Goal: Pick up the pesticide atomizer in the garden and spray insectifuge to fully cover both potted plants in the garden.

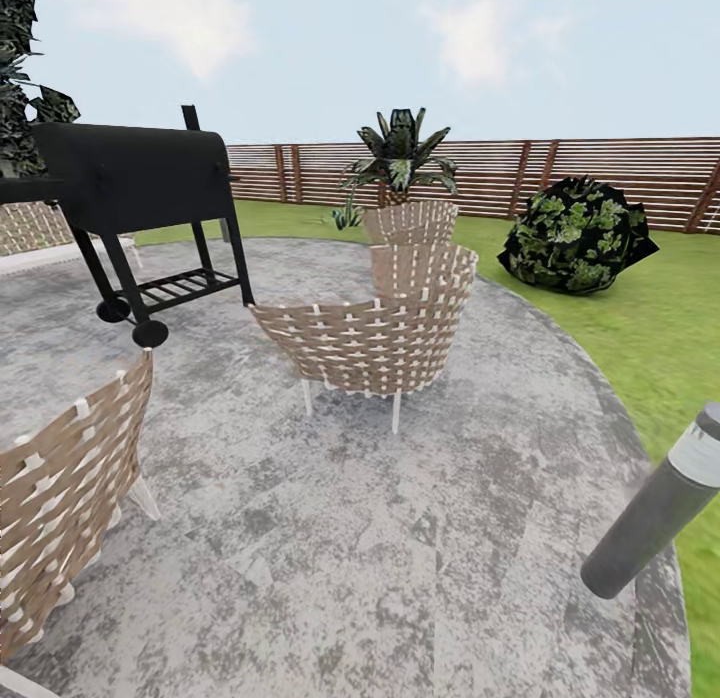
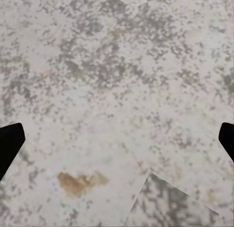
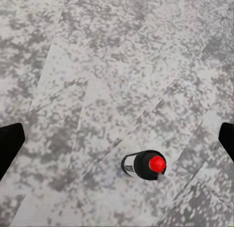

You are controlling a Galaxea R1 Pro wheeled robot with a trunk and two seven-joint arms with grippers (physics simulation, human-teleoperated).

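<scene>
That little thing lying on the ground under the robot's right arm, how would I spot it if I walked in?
Look at the mottled grey paved patch seen by the right wrist camera. Lying on that paving, between the two black fingertips of the open right gripper, is a tiny dark bottle with a pale band. Its round bright red tip is the only vivid colour on the grey stone.

We see even, bright daylight under a pale sky (image 1: pixel 400 48), with no hard shadows on the paving (image 1: pixel 330 538). Textures look soft and blotchy. The head view bends and stretches toward its edges, tilting the bollard (image 1: pixel 655 508). Both wrist views are blurred and grainy.
</scene>
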